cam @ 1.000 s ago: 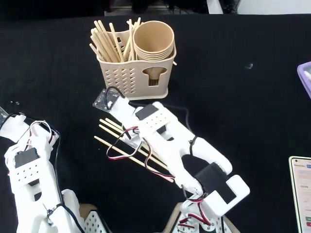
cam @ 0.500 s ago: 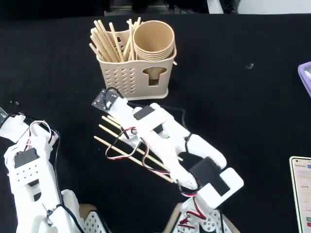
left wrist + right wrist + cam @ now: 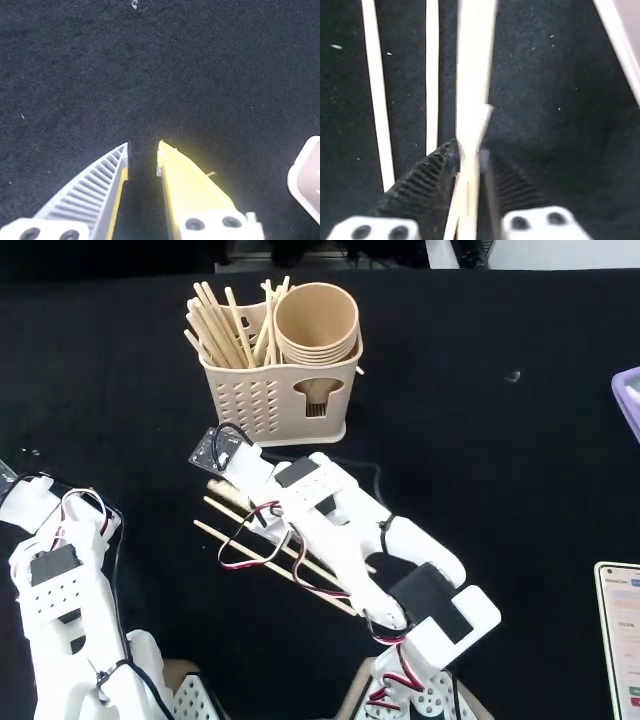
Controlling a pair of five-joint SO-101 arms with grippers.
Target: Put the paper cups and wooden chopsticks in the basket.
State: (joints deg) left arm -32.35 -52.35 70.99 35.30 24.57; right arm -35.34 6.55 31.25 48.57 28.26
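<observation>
Your left tool [image 3: 142, 146] hangs over the black, felt-like bench [image 3: 200, 75] at the near left. Its ribbed wedge fingers are slightly apart with nothing between them. Further right, the loose chopsticks [image 3: 262, 552], thin pale wooden rods, lie slantwise on the bench, partly hidden under your right arm [image 3: 330, 520]. Your right tool [image 3: 470, 150] is clamped on a gripped chopstick [image 3: 474, 65]; blur hides whether it is one stick or a pair. Just beyond stands the basket [image 3: 270, 400], beige perforated plastic with two compartments. Its left one holds a sheaf of chopsticks [image 3: 222, 328], its right one the stacked paper cups [image 3: 318, 318], smooth and tan. At the far right edge sit a purple object [image 3: 628, 395] and a lit screen [image 3: 620, 640].
</observation>
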